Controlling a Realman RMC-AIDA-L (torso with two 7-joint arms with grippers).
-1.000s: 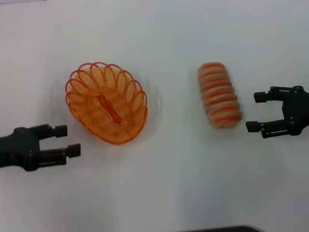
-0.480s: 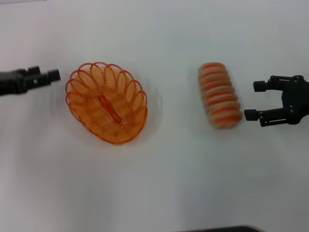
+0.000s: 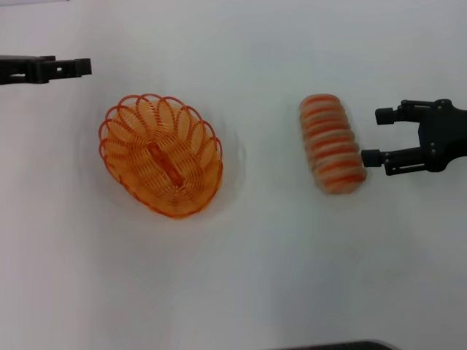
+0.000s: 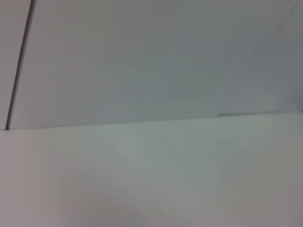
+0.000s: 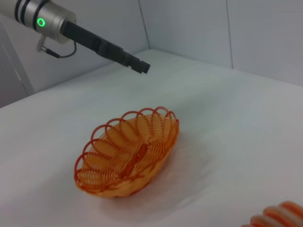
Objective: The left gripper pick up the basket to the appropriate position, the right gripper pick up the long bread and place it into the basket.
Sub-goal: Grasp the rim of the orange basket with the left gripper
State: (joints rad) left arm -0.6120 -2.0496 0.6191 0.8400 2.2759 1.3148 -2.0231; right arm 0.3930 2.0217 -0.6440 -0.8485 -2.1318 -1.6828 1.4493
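White tabletop (image 3: 263,277) fills the head view, smooth and matte; in the right wrist view pale wall panels rise behind it.

Largest on it is the basket (image 3: 161,155), an oval of orange wire with a looped, petal-like rim, resting upright left of centre and holding nothing. The right wrist view shows the same basket (image 5: 128,151) with its coiled wire floor and a raised ridge along the middle.

At about 3 o'clock from the basket, well apart, lies the bread (image 3: 333,143), a pale beige loaf with orange crosswise stripes, ridged in segments, ends rounded. Only one end of it (image 5: 277,216) shows in the right wrist view.

Just at 3 o'clock of the bread sits the right gripper (image 3: 371,135), black, its two fingers spread wide and grasping nothing; the nearer fingertip is almost at the loaf's end, though contact cannot be told.

At 10 o'clock from the basket, apart from it, the left gripper (image 3: 79,67) reaches in from the edge, thin and black; whether it is released or clenched cannot be told. It holds nothing.
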